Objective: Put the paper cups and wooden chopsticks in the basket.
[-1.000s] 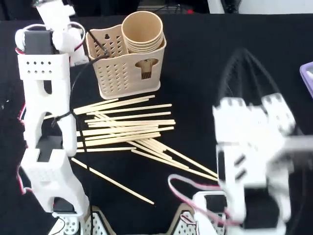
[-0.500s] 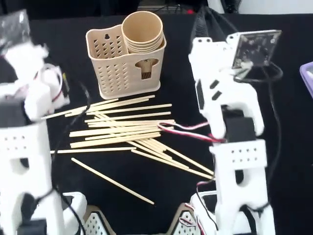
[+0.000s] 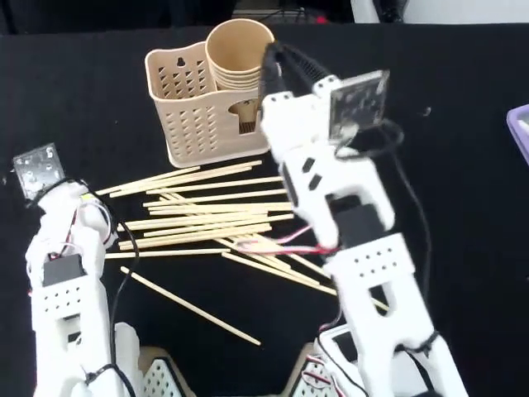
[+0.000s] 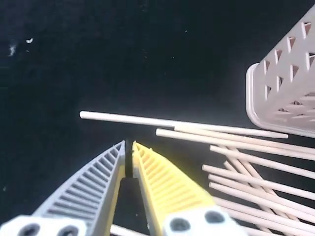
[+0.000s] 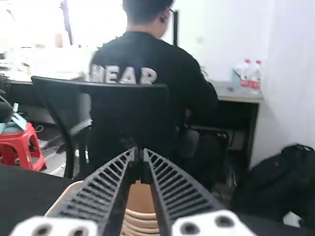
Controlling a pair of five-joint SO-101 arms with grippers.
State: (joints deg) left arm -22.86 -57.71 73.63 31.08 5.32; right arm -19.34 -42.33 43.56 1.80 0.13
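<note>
The beige slotted basket point(image 3: 207, 116) stands at the back of the black table, and a stack of paper cups point(image 3: 240, 50) sits inside it. Many wooden chopsticks point(image 3: 207, 219) lie scattered in front of it. My right gripper point(image 3: 271, 59) hangs by the cups at the basket's rim; in the right wrist view it point(image 5: 140, 153) is shut and holds nothing, with the cups point(image 5: 141, 209) just below. My left gripper point(image 4: 127, 145) is shut and holds nothing, low over the table just short of the outermost chopstick point(image 4: 177, 123), with the basket's corner point(image 4: 285, 93) farther off.
A single chopstick point(image 3: 190, 306) lies apart near the front edge between the two arm bases. A purple object point(image 3: 521, 124) pokes in at the right edge. Bare black table spreads to the right of the right arm.
The right arm has swung from the back right over to the basket and cups. The left arm has drawn back from beside the basket to the front left.
</note>
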